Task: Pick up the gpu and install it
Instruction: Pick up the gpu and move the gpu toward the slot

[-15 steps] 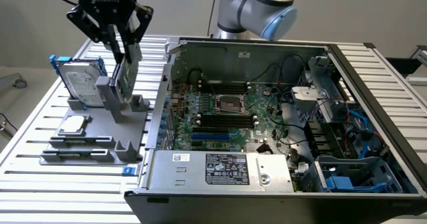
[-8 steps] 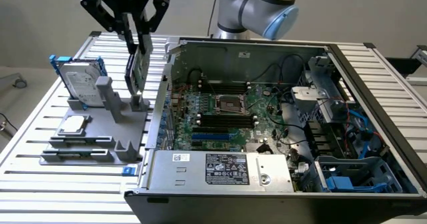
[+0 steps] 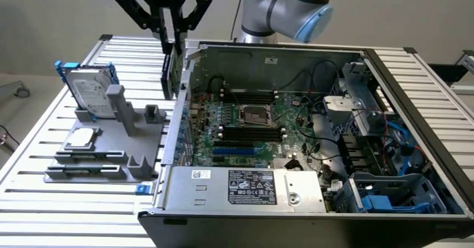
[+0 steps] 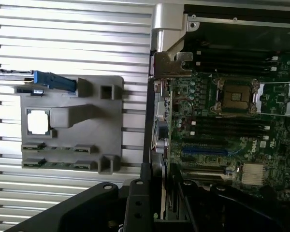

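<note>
Gripper (image 3: pixel 170 37) clamped on gpu (image 3: pixel 171 73); card upright, edge-on, raised at open computer case (image 3: pixel 281 47) wall, exterior view's left. Not seated on motherboard (image 3: pixel 245 131).

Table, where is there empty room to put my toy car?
Bare slats of the table lie in front of the grey holder and along its exterior-view left. Crowded: the holder, the open computer case.
</note>
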Tool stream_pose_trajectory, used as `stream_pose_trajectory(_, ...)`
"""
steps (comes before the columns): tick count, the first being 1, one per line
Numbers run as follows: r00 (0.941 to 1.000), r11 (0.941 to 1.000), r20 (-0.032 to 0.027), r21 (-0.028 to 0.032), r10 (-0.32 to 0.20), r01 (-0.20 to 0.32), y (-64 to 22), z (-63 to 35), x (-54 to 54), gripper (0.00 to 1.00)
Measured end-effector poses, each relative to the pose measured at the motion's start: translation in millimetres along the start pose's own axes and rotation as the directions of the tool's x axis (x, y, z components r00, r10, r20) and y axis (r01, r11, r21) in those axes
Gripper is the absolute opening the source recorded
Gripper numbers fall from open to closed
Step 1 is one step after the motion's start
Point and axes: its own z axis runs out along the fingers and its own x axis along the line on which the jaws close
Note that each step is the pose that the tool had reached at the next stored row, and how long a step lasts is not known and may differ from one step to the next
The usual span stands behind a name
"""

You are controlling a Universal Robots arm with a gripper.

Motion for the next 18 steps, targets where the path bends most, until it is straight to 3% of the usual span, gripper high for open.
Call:
stream_pose_trajectory(5,1.0000,1.0000,-0.0039,-0.0032,0.000,0.000,-2.2,-0.1,-22.8,0.26)
stream_pose_trajectory(18,0.9999,1.0000,-0.0149,-0.0041,0.000,0.000,-5.7,5.3,-81.7,0.26)
